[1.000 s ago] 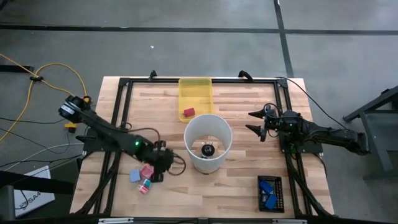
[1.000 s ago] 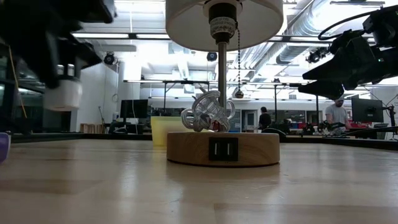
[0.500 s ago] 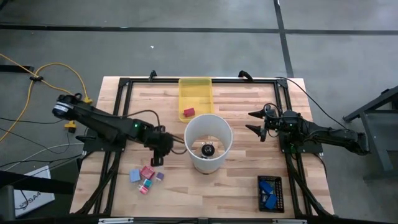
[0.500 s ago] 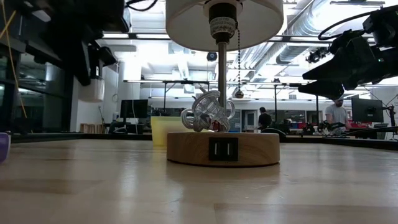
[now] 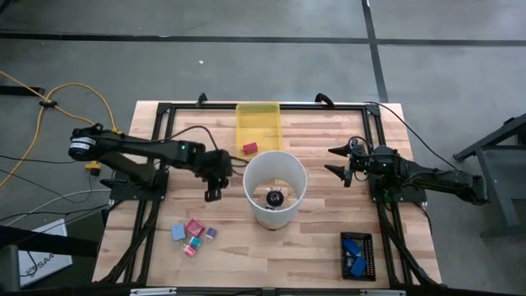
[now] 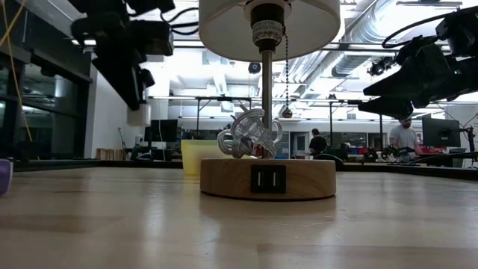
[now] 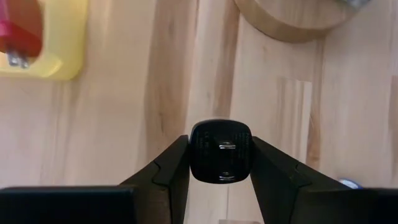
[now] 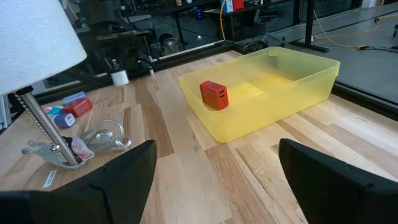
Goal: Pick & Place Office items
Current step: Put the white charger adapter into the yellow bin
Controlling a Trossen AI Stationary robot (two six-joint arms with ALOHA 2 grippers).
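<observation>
My left gripper (image 5: 212, 191) hangs above the table between the lamp's white shade (image 5: 275, 187) and the table's left side, shut on a small plug-like block (image 7: 220, 152). The block shows a dark face with two metal prongs in the left wrist view and a white body (image 6: 138, 113) in the low view. More small coloured pieces (image 5: 193, 234) lie on the wood toward the near left. A red block (image 8: 214, 94) lies in the yellow tray (image 5: 258, 123). My right gripper (image 5: 339, 162) stands open right of the lamp, touching nothing. My left gripper pinches the small block by two opposite sides (image 7: 194, 155) between its two fingers. The fingers (image 7: 168, 171) slant down from the table's left side. The block is lifted clear of the table, its pronged face toward the wrist camera, and in the low view it hangs below the fingers.
The lamp stands mid-table on a round wooden base (image 6: 267, 178) with a metal clump (image 6: 250, 133) on it, its shade wide overhead. A black tray with blue pieces (image 5: 356, 253) sits at the near right. Bare wood lies between the lamp and the yellow tray.
My left gripper has swung from above the pile of coloured pieces toward the table's far edge and the yellow tray, rising a little. It has stayed shut on the small block, which has travelled with it clear of the table.
</observation>
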